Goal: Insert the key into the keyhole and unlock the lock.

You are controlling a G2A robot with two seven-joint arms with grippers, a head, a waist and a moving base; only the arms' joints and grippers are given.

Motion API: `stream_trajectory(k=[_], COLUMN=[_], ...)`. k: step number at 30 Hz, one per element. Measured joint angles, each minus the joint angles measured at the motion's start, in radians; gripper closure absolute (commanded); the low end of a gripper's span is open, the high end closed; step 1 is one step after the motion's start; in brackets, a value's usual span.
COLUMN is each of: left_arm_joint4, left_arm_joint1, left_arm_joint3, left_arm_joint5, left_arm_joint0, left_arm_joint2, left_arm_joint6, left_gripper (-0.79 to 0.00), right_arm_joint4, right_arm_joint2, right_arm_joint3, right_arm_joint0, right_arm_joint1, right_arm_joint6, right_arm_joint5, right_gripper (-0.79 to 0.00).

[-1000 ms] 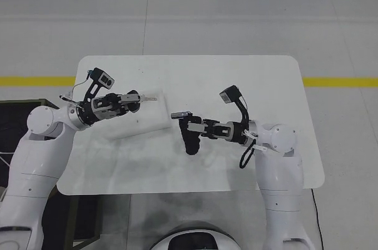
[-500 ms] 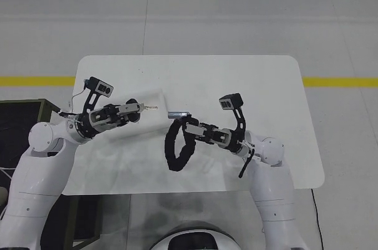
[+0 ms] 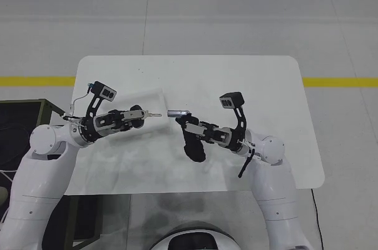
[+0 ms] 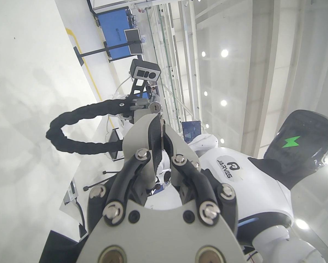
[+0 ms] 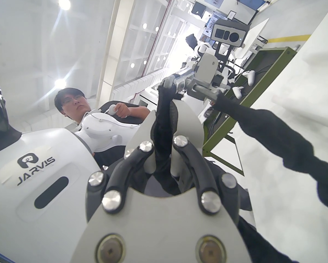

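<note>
My left gripper (image 3: pixel 141 115) is shut on a small silver key (image 3: pixel 153 115), whose blade points at the lock. In the left wrist view the key blade (image 4: pixel 162 130) stands thin between the gripper's fingertips (image 4: pixel 153 128), just short of the round keyhole (image 4: pixel 154 107). My right gripper (image 3: pixel 190 123) is shut on the lock's black fabric-covered cable (image 5: pixel 164 116) and holds the metal lock cylinder (image 3: pixel 178 114) above the table. The cable loop (image 3: pixel 194 145) hangs below it. A small gap separates key tip and lock.
Both arms hover over the white table (image 3: pixel 258 81). A dark bin with a green frame (image 3: pixel 7 119) stands off the table's left edge. A yellow line (image 3: pixel 345 82) runs across the floor behind.
My left gripper has carried the key right and nearer, up close to the lock. The lock shifted slightly left, and its cable loop swung out wide, then hangs narrow again.
</note>
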Motion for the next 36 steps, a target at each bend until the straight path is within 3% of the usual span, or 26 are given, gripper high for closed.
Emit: stream_trajectory(k=[16,36], left_arm_joint4=[0.077,0.096], left_arm_joint1=[-0.019,-0.036], left_arm_joint3=[0.002,0.01], left_arm_joint5=[-0.017,-0.007], left_arm_joint0=[-0.007,-0.01], left_arm_joint2=[0.004,-0.007], left_arm_joint6=[0.035,0.012], left_gripper=[0.0,0.0], right_arm_joint4=[-0.083,-0.073], right_arm_joint2=[-0.033,-0.086], right_arm_joint3=[-0.028,-0.03], right_arm_joint0=[-0.008,0.001], right_arm_joint1=[0.04,0.08], right_arm_joint6=[-0.078,-0.129], right_arm_joint5=[-0.048,-0.05], right_gripper=[0.0,0.0])
